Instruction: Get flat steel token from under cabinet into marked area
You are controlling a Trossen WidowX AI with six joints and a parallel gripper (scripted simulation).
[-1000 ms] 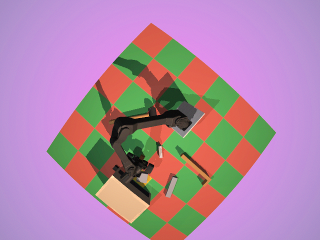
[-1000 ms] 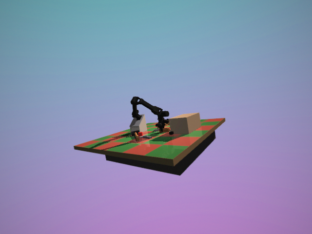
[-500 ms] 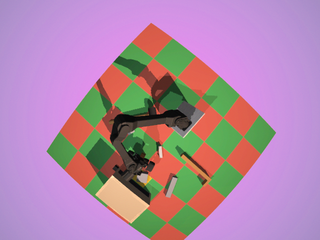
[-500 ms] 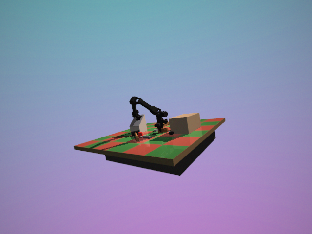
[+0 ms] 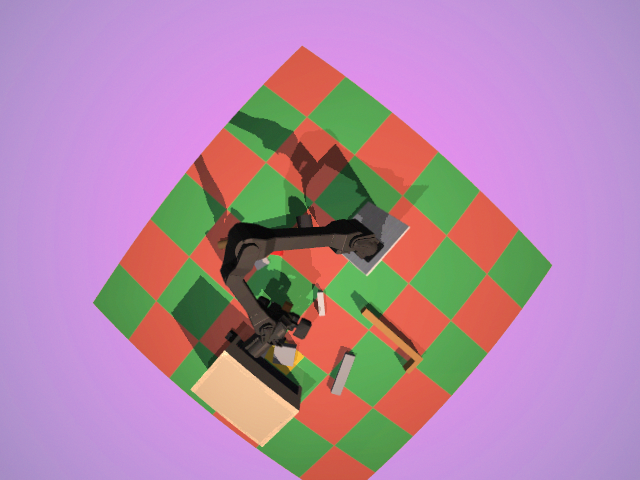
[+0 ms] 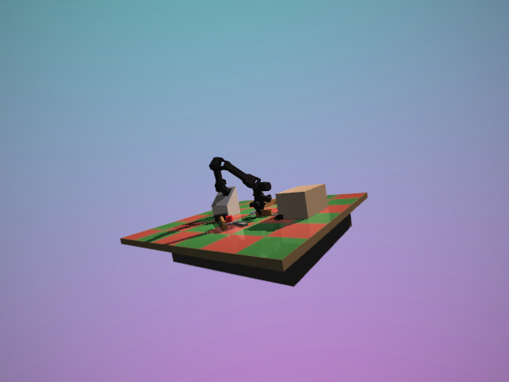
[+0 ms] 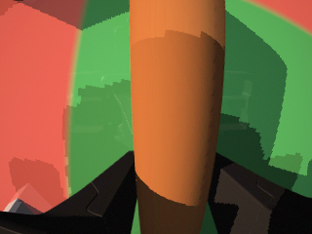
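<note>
My gripper [image 5: 282, 308] [image 6: 258, 210] [image 7: 170, 159] is shut on an orange rod-like handle [image 7: 177, 97], which stands between both fingers in the wrist view; its far end is out of that view. The gripper is low over the table, in front of the cabinet [image 5: 245, 397] [image 6: 292, 204] and beyond the marked area. A light grey flat square [image 5: 284, 355], apparently the steel token, shows over the yellow marked area [image 5: 297, 358]. The arm is close beside it in the top view, and I cannot tell whether it lies wholly inside. The token is not visible in the wrist view.
A white block [image 5: 321, 303], a grey bar [image 5: 343, 373] and an orange L-shaped stick [image 5: 390, 333] lie to the right in the top view. A black-headed tool [image 5: 303, 221] lies partly under the arm. A small red object [image 6: 228, 218] is near the grey base [image 6: 226, 203].
</note>
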